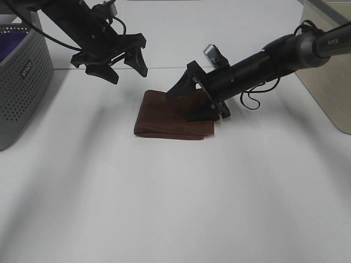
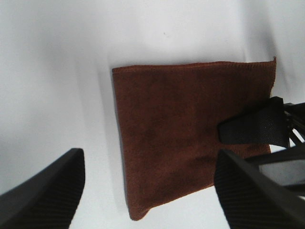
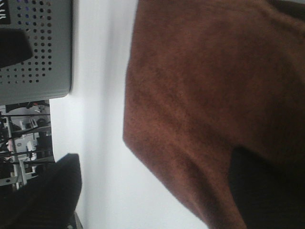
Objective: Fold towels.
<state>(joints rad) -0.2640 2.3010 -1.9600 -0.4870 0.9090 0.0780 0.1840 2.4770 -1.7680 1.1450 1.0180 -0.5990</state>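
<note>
The towel [image 1: 170, 118] is a dark reddish-brown cloth lying folded into a rectangle on the white table [image 1: 175, 208]. My right gripper [image 1: 187, 104] is open, low over the towel's right part, with one finger [image 1: 204, 114] down on the cloth and the other [image 1: 176, 89] by its far edge. My left gripper [image 1: 127, 72] is open and empty, raised above the table behind and left of the towel. The left wrist view shows the towel [image 2: 190, 129] between its own fingers [image 2: 43, 191], with a right finger [image 2: 255, 126] on it. The right wrist view shows the towel [image 3: 214, 95] close up.
A grey perforated basket [image 1: 24, 87] stands at the left edge with a purple cloth [image 1: 13, 41] inside; it also shows in the right wrist view [image 3: 38, 52]. A beige object [image 1: 329, 82] stands at the right edge.
</note>
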